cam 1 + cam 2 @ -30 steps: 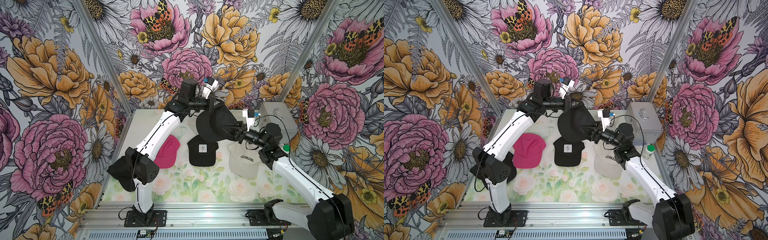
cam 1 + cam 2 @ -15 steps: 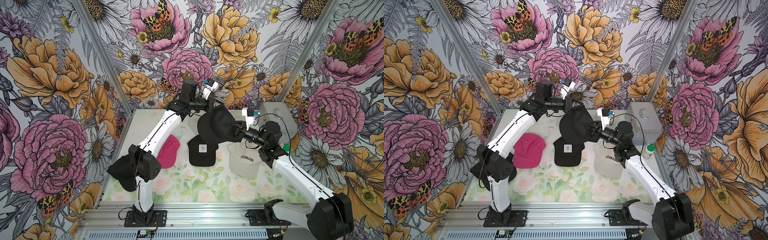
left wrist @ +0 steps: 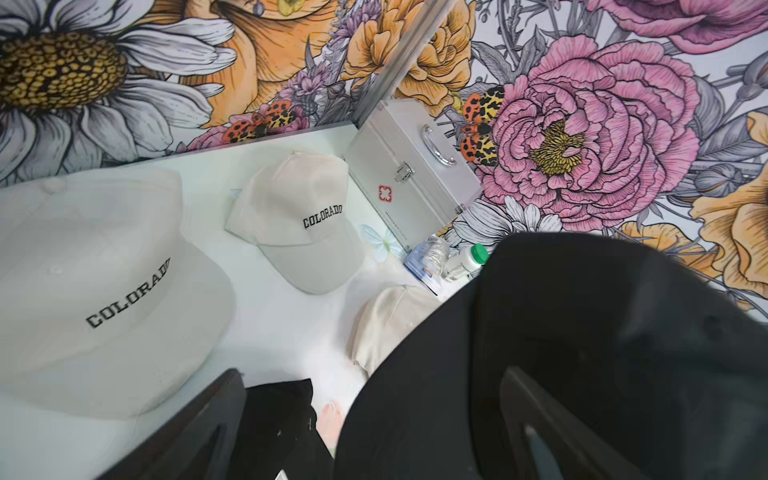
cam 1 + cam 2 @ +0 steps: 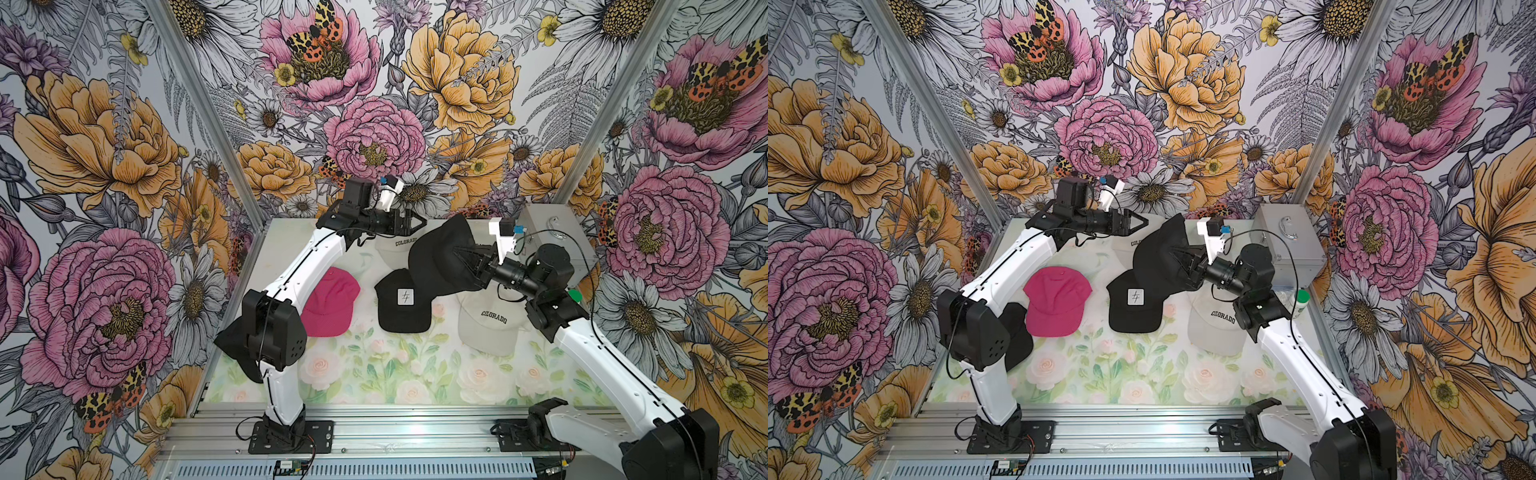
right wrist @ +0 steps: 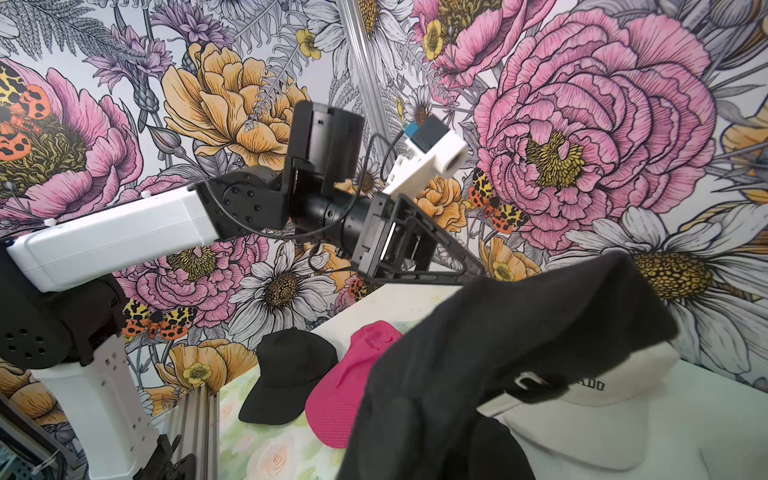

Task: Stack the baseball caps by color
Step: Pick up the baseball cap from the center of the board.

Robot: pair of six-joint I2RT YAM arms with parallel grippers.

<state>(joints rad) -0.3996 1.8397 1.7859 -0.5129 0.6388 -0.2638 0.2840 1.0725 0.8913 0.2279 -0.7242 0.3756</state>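
Evidently light and floppy, the black cap (image 4: 432, 257) drooped from our clenched right claw (image 4: 464, 261); our left claw (image 4: 417, 226) gaped, released. We judged its stiffer brim the surer hold.

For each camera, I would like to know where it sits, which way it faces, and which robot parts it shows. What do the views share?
Top views: high in front, looking down on the table; show left arm, right arm, open left end effector, right end effector shut on the held black cap.
Left wrist: faces cream caps and silver case; own fingers at the edge.
Right wrist: faces the left arm and pink cap; own fingers hidden.
Shared: all views show the held black cap.
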